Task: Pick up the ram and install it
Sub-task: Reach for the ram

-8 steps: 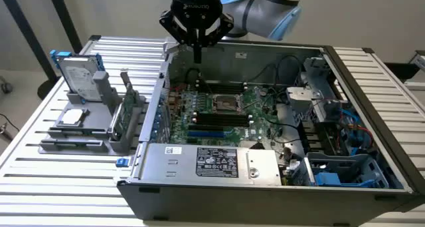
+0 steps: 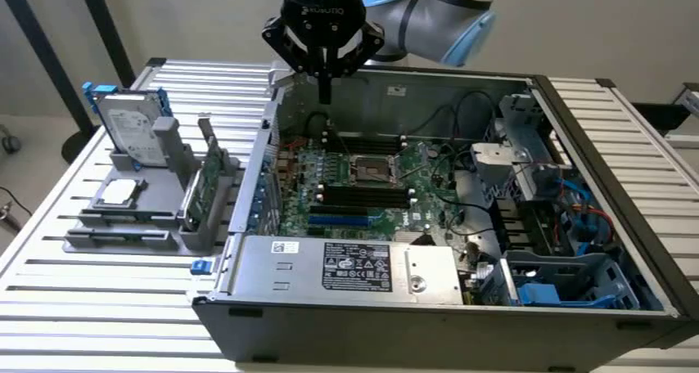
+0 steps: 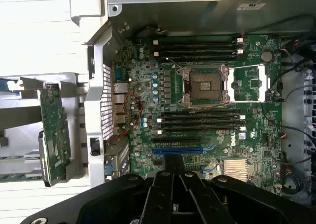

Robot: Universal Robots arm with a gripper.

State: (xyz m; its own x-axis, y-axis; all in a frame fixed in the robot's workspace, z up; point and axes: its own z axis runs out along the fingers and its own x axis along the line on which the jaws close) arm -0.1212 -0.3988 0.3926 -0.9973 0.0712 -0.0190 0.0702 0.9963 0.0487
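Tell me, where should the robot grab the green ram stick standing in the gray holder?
Probably by its upper long edge, coming straight down from above. The ram stands on edge in the gray holder, with its lower edge tucked down inside, so the top looks like the free part. Pinch across its two flat faces, since it is thin.

**benchrat:** what's the room like around that setup?

**slotnut:** Pretty plain tbh. The tabletop (image 2: 98,307) is ribbed silvery metal, long slats with dark grooves between them. The light on it is soft and even, no harsh shadows. Behind its far edge there's just a bare beige wall (image 2: 611,29).

**benchrat:** anything off the table?

**slotnut:** Two black poles (image 2: 44,54) slant up past the far corner on the exterior view's left. Beyond that edge is pale floor (image 2: 28,177) with a thin black cable (image 2: 6,203) and a small caster (image 2: 9,141).
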